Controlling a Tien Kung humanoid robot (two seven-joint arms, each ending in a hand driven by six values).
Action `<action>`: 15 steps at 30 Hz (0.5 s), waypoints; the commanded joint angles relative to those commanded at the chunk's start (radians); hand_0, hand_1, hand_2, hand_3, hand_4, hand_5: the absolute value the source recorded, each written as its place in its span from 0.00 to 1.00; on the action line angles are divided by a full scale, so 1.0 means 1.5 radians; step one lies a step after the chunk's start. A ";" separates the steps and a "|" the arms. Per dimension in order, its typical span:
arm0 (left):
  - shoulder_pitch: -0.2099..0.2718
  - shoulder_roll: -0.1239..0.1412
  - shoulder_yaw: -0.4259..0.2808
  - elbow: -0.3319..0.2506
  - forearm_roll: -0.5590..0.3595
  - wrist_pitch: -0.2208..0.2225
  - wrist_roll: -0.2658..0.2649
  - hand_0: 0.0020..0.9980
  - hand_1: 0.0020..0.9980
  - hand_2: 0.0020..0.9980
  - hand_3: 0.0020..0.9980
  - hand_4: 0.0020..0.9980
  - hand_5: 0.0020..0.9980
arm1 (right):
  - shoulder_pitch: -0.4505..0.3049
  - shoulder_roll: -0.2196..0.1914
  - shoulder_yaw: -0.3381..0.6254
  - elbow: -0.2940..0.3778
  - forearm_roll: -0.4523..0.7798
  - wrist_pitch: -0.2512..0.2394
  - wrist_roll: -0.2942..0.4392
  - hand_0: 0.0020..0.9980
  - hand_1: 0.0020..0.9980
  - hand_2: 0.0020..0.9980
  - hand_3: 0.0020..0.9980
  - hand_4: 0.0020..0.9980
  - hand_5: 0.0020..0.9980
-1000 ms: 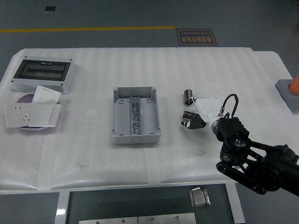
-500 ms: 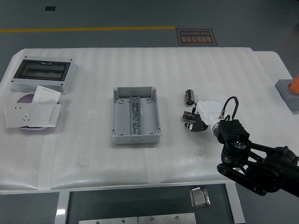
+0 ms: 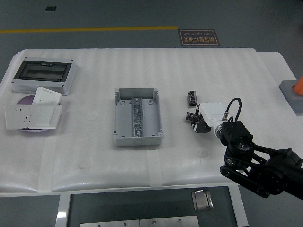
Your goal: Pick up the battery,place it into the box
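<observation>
my right hand (image 3: 201, 120) rests right of the open grey plastic box (image 3: 137, 117), fingers curled low, closing on a small black battery. another small black cylindrical battery (image 3: 192, 98) lies just beyond it.

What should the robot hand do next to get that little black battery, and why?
Probably finish closing its fingers on the battery and lift it. The right robot hand has it between its fingers, low over the table, and the battery is still apart from the open grey box. Whether the fingers already hold it firmly is hard to tell.
</observation>
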 joint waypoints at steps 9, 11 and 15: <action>0.000 0.000 -0.001 0.000 0.001 0.000 0.000 0.53 0.63 0.53 0.57 0.61 0.02 | 0.005 -0.004 0.017 0.037 -0.003 -0.003 -0.002 0.19 0.38 0.50 0.58 0.59 0.27; 0.001 -0.001 -0.001 0.000 0.000 0.001 -0.001 0.53 0.63 0.53 0.57 0.61 0.02 | 0.008 -0.002 0.021 0.047 -0.004 -0.004 -0.003 0.19 0.38 0.50 0.58 0.59 0.27; 0.001 -0.001 -0.002 0.000 0.002 0.001 0.000 0.53 0.64 0.53 0.57 0.61 0.02 | 0.016 0.005 0.022 0.067 -0.005 -0.005 -0.005 0.19 0.38 0.49 0.58 0.61 0.29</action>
